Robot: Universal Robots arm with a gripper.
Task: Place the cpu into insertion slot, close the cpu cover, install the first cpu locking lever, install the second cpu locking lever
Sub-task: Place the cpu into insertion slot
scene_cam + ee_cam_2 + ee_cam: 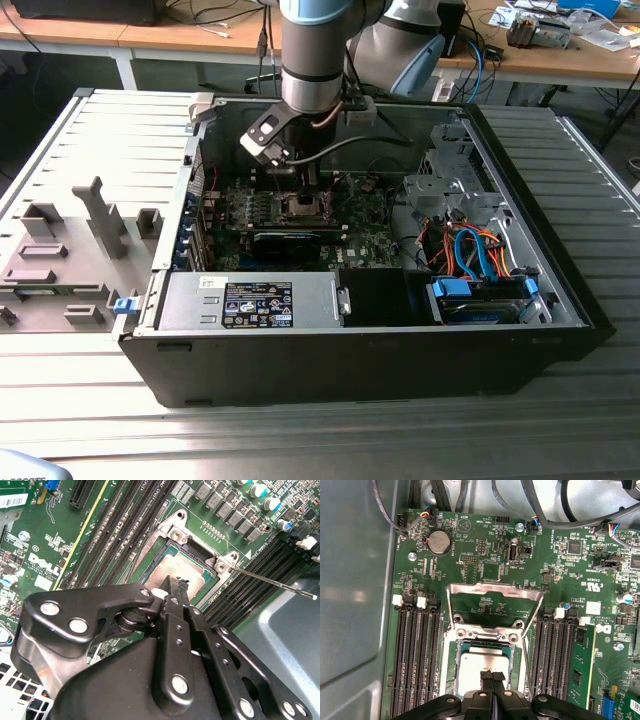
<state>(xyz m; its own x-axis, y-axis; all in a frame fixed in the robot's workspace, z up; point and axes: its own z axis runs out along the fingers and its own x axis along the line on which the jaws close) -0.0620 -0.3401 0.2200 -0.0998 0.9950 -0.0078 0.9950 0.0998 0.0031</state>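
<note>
A ribbed grey metal table (320,440) spreads across the near side under even light. Along the far side run pale wooden desks (150,38) on white legs, strewn with cables (215,15), with papers and clutter (560,25) toward the exterior view's right.

The cpu (470,672) sits in the insertion slot (485,642), cpu cover (495,589) raised.

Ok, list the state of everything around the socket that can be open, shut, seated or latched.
cpu: seated flat in the insertion slot.
insertion slot: filled, uncovered.
cpu cover: open, tilted up off the slot.
locking lever: unlatched, sticking out free.
gripper: shut, tips just over the cpu; contact cannot be told.
computer case: side open.
</note>
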